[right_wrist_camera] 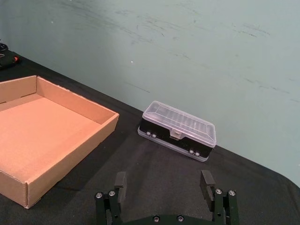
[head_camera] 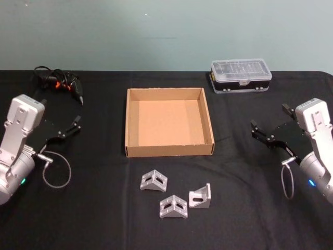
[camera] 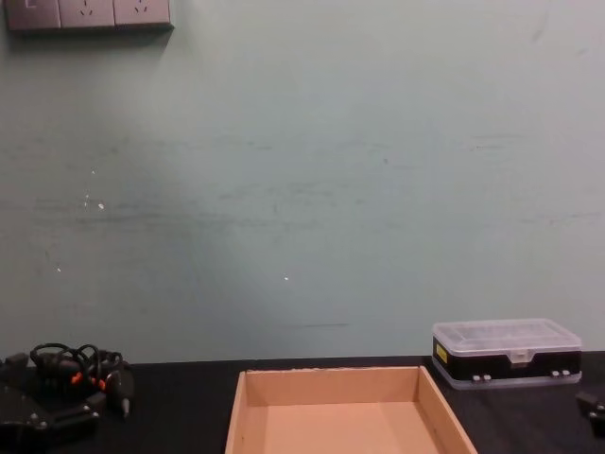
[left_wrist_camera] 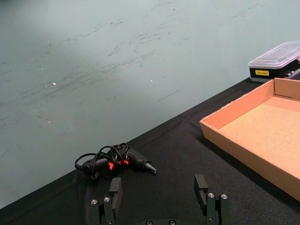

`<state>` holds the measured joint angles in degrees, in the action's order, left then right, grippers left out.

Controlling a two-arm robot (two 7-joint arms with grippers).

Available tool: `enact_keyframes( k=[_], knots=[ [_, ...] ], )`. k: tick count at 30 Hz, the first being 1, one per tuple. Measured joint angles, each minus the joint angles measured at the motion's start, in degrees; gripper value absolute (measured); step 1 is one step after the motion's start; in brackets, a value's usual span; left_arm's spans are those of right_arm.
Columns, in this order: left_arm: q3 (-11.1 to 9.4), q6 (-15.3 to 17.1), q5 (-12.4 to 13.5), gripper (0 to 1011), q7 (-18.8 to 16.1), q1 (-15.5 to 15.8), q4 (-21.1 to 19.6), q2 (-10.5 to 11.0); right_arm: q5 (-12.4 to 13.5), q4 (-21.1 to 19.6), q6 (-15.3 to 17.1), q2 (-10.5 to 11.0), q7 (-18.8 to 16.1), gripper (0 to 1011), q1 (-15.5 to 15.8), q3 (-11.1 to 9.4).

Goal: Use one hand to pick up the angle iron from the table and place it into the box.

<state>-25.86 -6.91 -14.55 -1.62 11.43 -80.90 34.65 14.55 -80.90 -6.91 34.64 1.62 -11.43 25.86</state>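
Head view: the left gripper (head_camera: 74,125) sits at nine o'clock, fingers spread apart. The box (head_camera: 169,151) is at centre; three angle irons (head_camera: 173,206) lie on the table (head_camera: 93,219) at its six o'clock. The right gripper (head_camera: 255,131), at three o'clock, is likewise spread.

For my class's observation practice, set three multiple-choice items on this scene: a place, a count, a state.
1. Where are the angle irons? A in the box; B on the table, robot's side of the box; C on the box's rim.
2. How many angle irons? A two; B three; C five.
3. The left tool and right tool are: A open, empty; B shut on an angle iron; C gripping the box.
Key: 1 B, they lie before the box's front wall; 2 B, three pieces show; 3 A, fingers apart, nothing between.
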Motion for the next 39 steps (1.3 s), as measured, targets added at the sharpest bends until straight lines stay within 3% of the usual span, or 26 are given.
enact_keyframes(
  k=[39],
  knots=[
    [0.00, 0.00, 0.00, 1011, 0.00, 0.00, 0.00, 0.00, 0.00, 0.00, 0.00, 0.00, 0.00, 1003, 0.00, 0.00]
  ],
)
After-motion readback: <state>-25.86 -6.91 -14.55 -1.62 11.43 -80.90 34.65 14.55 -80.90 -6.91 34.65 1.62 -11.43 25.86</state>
